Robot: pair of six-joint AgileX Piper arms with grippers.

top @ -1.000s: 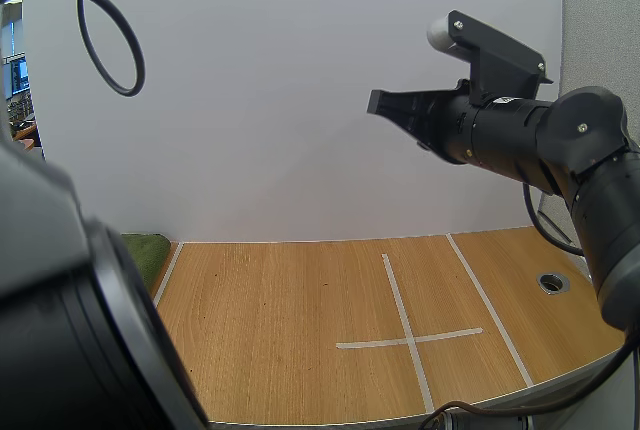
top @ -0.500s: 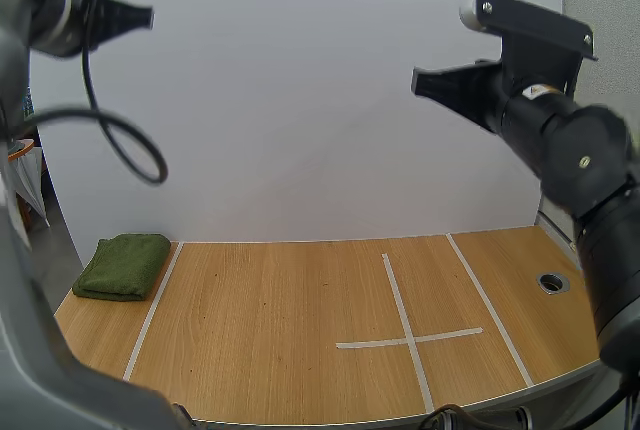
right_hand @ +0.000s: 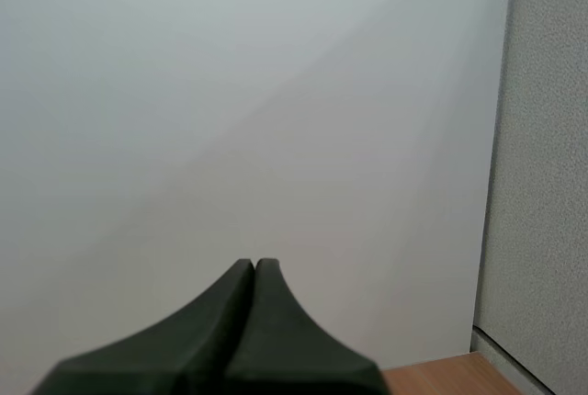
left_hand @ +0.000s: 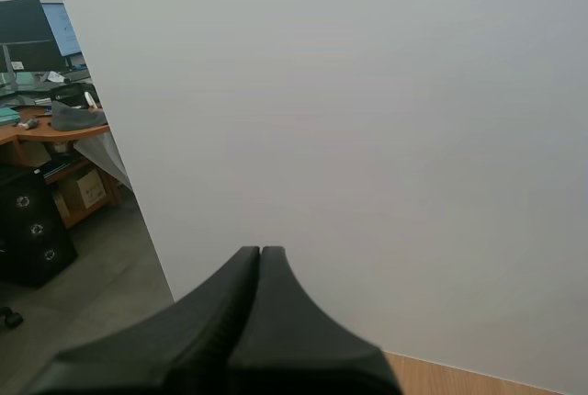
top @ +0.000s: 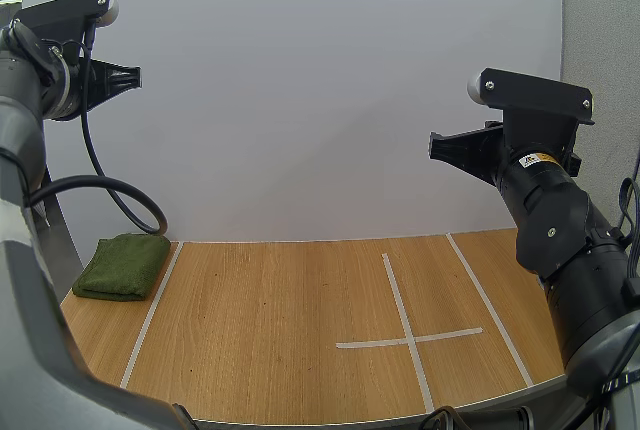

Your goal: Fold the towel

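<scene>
Pulled back, apart since earlier: left pincer [top: 136, 75], right pincer [top: 433, 145], both closed, empty. Folded towel [top: 123, 265] at desk [top: 280, 310] edge; likely done.

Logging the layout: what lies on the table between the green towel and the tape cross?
In the high view, only bare table and one white tape line beside the towel separate it from the tape cross.

1 towel [top: 122, 266], 1 table [top: 280, 320], 2 grippers: L gripper [top: 135, 76], R gripper [top: 436, 143].
</scene>
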